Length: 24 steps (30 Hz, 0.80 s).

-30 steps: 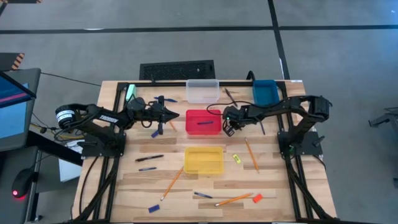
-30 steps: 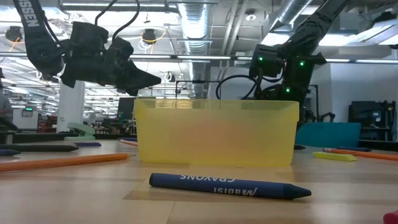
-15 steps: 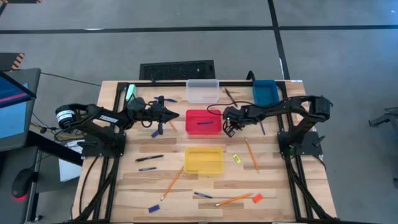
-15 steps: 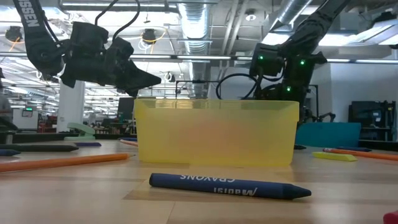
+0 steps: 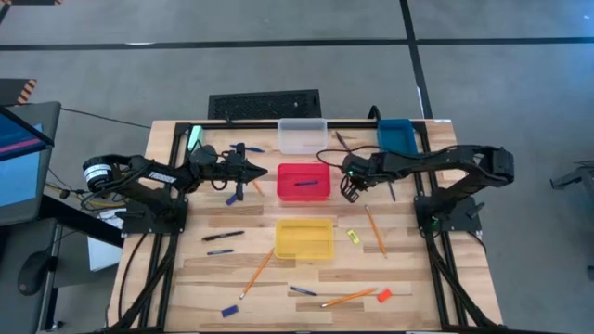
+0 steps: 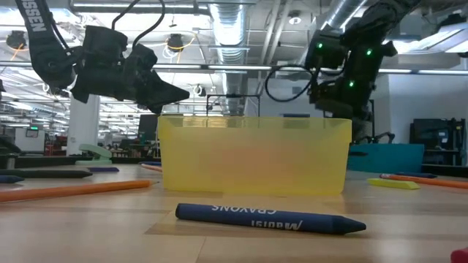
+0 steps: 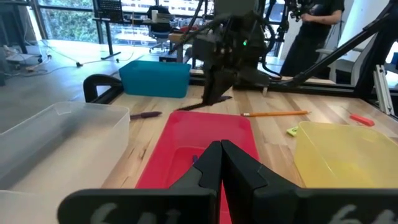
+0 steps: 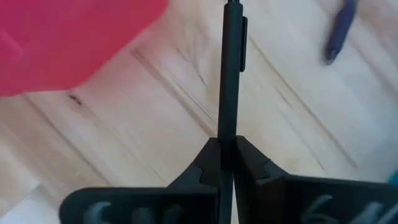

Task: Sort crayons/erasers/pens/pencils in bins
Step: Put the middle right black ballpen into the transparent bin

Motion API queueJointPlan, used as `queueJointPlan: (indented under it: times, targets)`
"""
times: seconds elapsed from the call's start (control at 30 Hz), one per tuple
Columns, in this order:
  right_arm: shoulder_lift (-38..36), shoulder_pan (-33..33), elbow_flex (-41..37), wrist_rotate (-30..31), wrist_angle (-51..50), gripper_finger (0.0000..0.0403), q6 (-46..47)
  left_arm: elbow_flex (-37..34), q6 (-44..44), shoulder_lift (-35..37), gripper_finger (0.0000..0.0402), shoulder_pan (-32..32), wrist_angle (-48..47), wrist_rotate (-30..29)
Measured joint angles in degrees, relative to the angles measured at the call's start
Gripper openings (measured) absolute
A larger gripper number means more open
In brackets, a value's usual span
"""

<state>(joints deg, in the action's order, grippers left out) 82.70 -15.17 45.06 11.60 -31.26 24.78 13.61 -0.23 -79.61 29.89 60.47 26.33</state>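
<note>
My right gripper (image 5: 350,188) hovers just right of the red bin (image 5: 303,182) and is shut on a slim black pen (image 8: 227,74). My left gripper (image 5: 261,170) is shut and empty, held in the air at the red bin's left edge. A dark blue pen (image 5: 303,184) lies inside the red bin. The yellow bin (image 5: 304,238) sits nearer, while the clear bin (image 5: 303,135) and blue bin (image 5: 395,136) stand at the far edge. Pencils (image 5: 375,230), pens (image 5: 223,236), a crayon (image 6: 269,218) and a yellow-green eraser (image 5: 354,236) lie loose on the table. My right gripper pinches the black pen's shaft (image 8: 226,134) between its two fingertips (image 8: 208,163). The pen runs along the fingers and sticks out past their tips toward the table. Whether its free end (image 8: 231,5) touches the wood, I cannot tell.
A pale green block (image 5: 195,139) sits at the far left corner. More pencils (image 5: 258,272) (image 5: 348,298), an orange-red eraser (image 5: 383,295) and a blue crayon (image 5: 299,290) lie near the front edge. A dark pen (image 5: 390,190) lies right of my right gripper.
My right gripper has risen and shifted a little toward the table's right edge, away from the red bin, now shut on the pen. Its elbow has swung out to the right. My left arm has kept still.
</note>
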Motion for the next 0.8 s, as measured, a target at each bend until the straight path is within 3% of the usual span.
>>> queueJointPlan:
  times: [0.23, 0.4, 0.57, 0.8]
  targets:
    - [-6.0, -2.2, 0.2, 0.7, -0.6, 0.0023, -3.8, 0.0, 0.1, 0.0, 0.0000, 0.0, -0.1, -0.1]
    - [-6.3, -4.8, 3.7, 3.1, -1.9, 0.0024, -8.9, 0.0, 0.1, 0.0, 0.0000, 0.0, -0.1, -0.1]
    - [-3.3, -6.7, 10.3, 3.7, -1.7, 0.0024, -18.0, 0.0, 0.1, 0.0, 0.0000, 0.0, -0.2, -0.1]
    - [6.1, -10.4, 20.3, 3.6, 3.8, 0.0023, -37.7, 0.0, 0.1, 0.0, 0.0000, 0.0, -0.1, -0.1]
